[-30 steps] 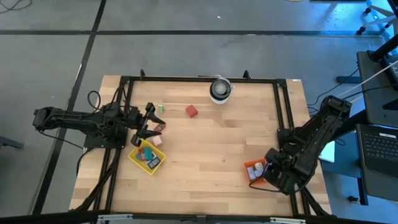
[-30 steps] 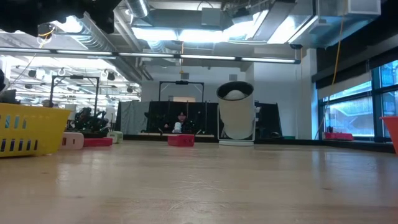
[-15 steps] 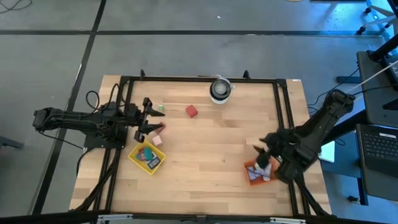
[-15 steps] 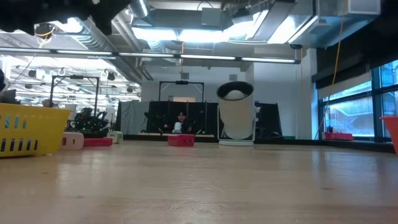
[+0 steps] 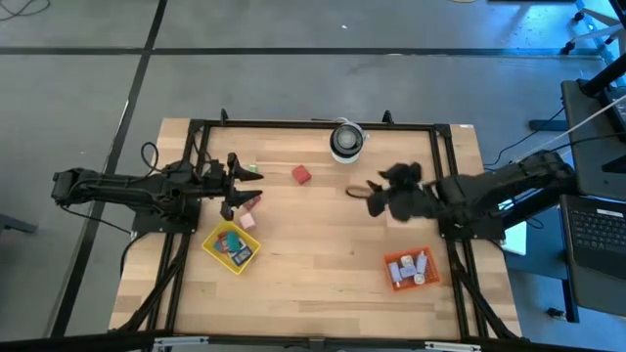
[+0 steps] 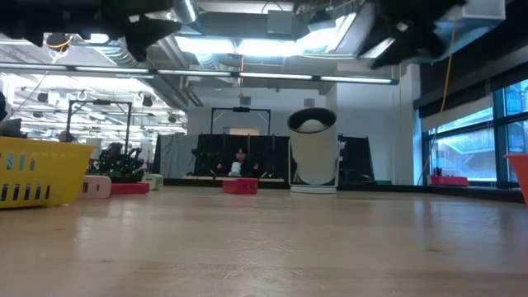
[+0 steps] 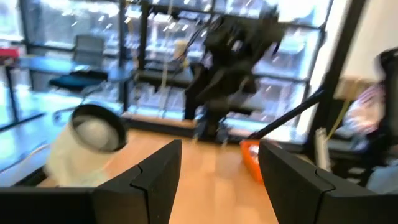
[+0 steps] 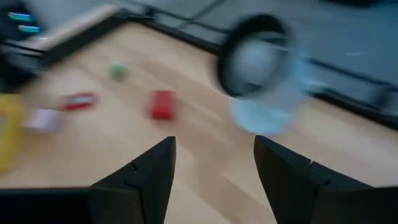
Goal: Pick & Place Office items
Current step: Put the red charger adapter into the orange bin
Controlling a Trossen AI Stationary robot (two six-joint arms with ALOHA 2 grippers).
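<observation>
Loose office items lie on the table's far left: a red block (image 5: 301,174) (image 8: 163,104), a green piece (image 5: 252,170) (image 8: 117,70), a flat red piece (image 5: 251,200) (image 8: 81,99) and a pink piece (image 5: 246,221). More pieces sit in the yellow tray (image 5: 213,246) and the orange tray (image 5: 393,279). My left gripper (image 5: 238,184) (image 7: 219,146) is open and empty, above the green and flat red pieces. My right gripper (image 5: 364,196) (image 8: 214,140) is open and empty, raised over the table's middle, right of the red block.
A white round container with a dark rim (image 5: 346,140) (image 6: 313,147) stands near the far edge, just beyond my right gripper. A dark frame (image 5: 313,124) runs along the table's far, left and right sides. Bare wood spans the middle and near part of the table.
My right gripper has risen from over the orange tray at the near right and swung toward the table's far edge and left, ending over the middle near the red block. My left gripper has shifted slightly toward the far edge. No item has moved.
</observation>
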